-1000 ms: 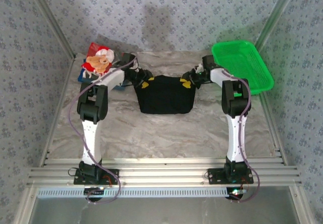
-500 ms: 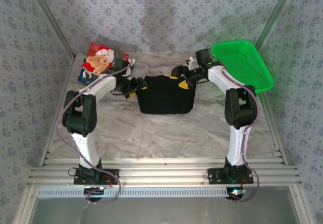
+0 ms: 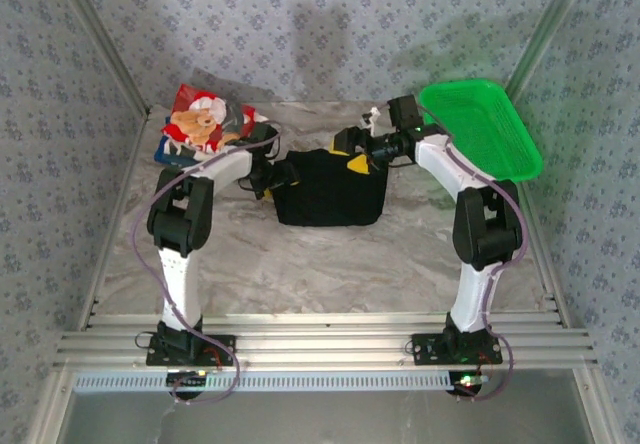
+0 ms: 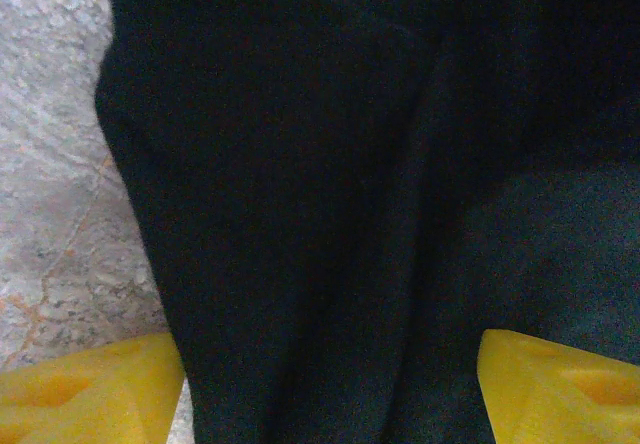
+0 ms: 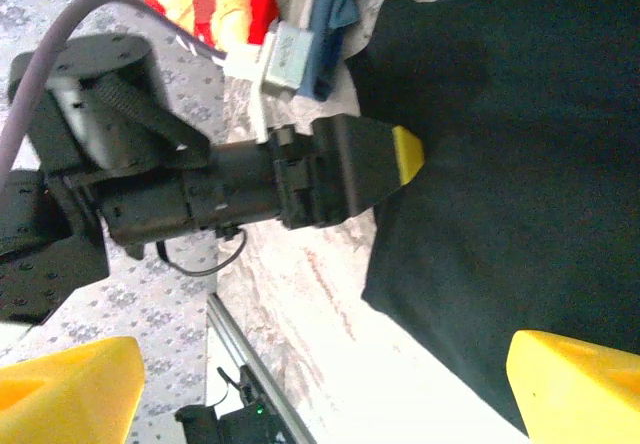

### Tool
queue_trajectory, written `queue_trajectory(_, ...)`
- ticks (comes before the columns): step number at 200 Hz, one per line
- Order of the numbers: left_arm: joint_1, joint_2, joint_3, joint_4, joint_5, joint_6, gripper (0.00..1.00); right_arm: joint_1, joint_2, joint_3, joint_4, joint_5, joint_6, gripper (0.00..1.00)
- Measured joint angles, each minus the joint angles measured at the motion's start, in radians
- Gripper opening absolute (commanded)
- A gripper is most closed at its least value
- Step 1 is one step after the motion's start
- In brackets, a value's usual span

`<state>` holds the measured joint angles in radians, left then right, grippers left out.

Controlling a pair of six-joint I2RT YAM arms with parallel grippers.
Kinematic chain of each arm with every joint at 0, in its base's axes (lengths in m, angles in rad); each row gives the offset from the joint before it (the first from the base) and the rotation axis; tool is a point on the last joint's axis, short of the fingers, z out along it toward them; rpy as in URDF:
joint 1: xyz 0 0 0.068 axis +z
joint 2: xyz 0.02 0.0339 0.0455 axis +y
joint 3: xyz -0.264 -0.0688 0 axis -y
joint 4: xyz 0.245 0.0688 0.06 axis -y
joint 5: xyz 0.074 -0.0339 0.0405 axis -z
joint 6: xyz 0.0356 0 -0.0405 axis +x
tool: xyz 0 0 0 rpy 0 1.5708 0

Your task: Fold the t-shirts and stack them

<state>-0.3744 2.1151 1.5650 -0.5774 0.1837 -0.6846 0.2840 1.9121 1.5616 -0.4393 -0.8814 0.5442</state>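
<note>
Black shirt [image 3: 330, 192] beneath the left gripper [image 4: 325, 389], fingers [image 4: 90, 399] spread apart; right gripper [image 5: 320, 384], likewise released, above it; bear-print shirt [image 3: 195, 124] beyond left gripper.

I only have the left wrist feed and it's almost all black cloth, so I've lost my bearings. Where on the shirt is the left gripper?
Observer: In the top view, the left gripper sits at the left edge of the black t-shirt.
Operator: Where's the other arm?
Observer: The right gripper is over the shirt's far edge, toward its right side, fingers apart.
Operator: And the other shirts?
Observer: The teddy-bear t-shirt lies in the far left corner of the table, with the dark blue t-shirt showing at its edge.
</note>
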Motion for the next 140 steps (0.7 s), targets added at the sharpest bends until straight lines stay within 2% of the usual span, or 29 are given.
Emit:
queue_trajectory(50,-0.027,0.048,0.084,-0.09,-0.071,-0.009,0.69,0.002,-0.002,-0.045,0.01,-0.026,-0.003,1.0)
queue_trajectory(76,-0.053,0.103,0.177,-0.18,-0.134,-0.006,0.57,0.0,-0.007,-0.045,0.021,-0.04,-0.004,1.0)
queue_trajectory(84,-0.061,0.124,0.214,-0.211,-0.151,-0.003,0.52,0.0,-0.012,-0.045,0.024,-0.048,-0.005,1.0)
queue_trajectory(100,-0.079,0.166,0.286,-0.244,-0.161,0.014,0.32,0.0,-0.025,-0.045,0.026,-0.063,-0.011,1.0)
queue_trajectory(118,-0.105,0.218,0.371,-0.239,-0.148,0.02,0.24,-0.001,-0.046,-0.045,0.025,-0.078,-0.015,1.0)
queue_trajectory(140,-0.136,0.27,0.467,-0.23,-0.145,0.054,0.03,-0.005,-0.075,-0.048,0.027,-0.087,-0.022,1.0)
